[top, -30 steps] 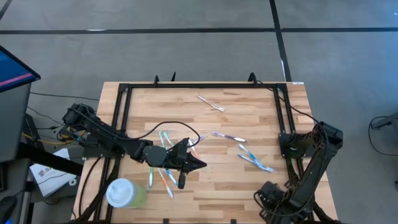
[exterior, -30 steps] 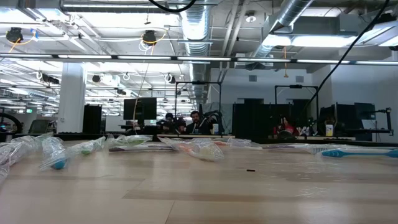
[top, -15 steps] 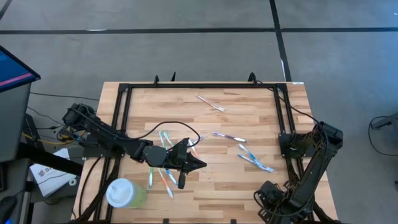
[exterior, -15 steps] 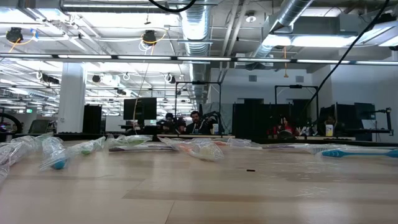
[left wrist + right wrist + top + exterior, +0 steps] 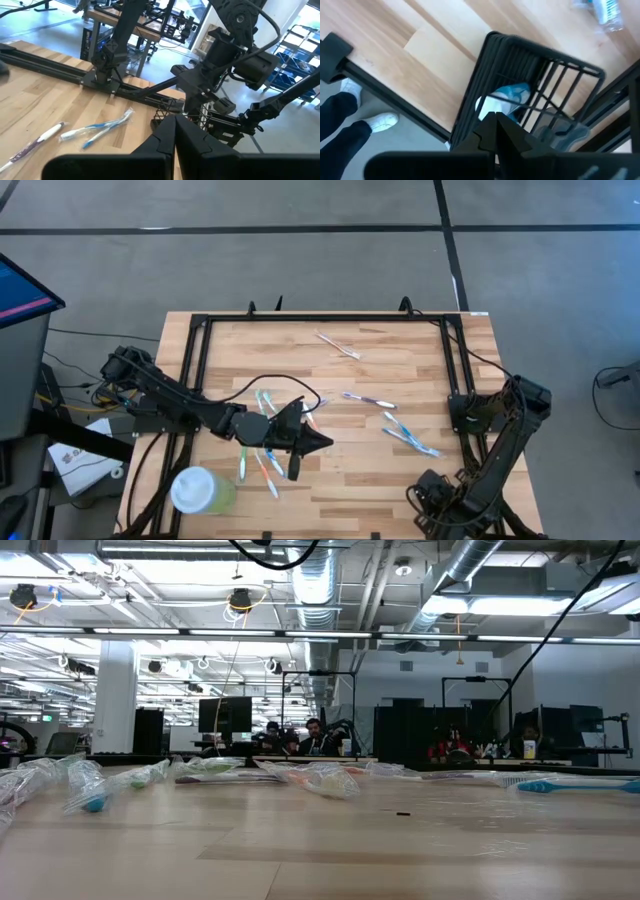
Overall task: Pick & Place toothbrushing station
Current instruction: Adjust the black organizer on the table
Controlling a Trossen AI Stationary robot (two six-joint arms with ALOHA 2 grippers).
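The toothbrushing station, a black wire holder point(image 5: 485, 65), stands at the table's near right corner and also shows in the left wrist view as the holder point(image 5: 169, 108). A wide blue-and-white item point(image 5: 512, 95) lies inside it. My right gripper point(image 5: 495, 119) points straight down over the holder's wire top with its fingers shut. My left gripper point(image 5: 322, 444) hovers shut over the table's middle, pointing level toward the right edge and holding nothing; its shut fingers are also seen as the left gripper point(image 5: 175, 122). The low view shows neither gripper. My right gripper has its shut fingertips point(image 5: 490, 125) in front of the holder's top wires point(image 5: 492, 102), coming from above. The fingers themselves hide the spot, so I cannot tell whether they grip a wire or touch the holder at all.
Wrapped toothbrushes lie scattered: several under my left arm point(image 5: 262, 452), others at the middle right point(image 5: 410, 438) and far middle point(image 5: 338, 346). A pale green cup point(image 5: 203, 490) stands at the near left corner. A person's shoes point(image 5: 375, 120) show on the floor beyond the table's edge.
My left gripper has rolled a little about the line it points along, staying in place and shut. My right gripper and the holder have kept still.
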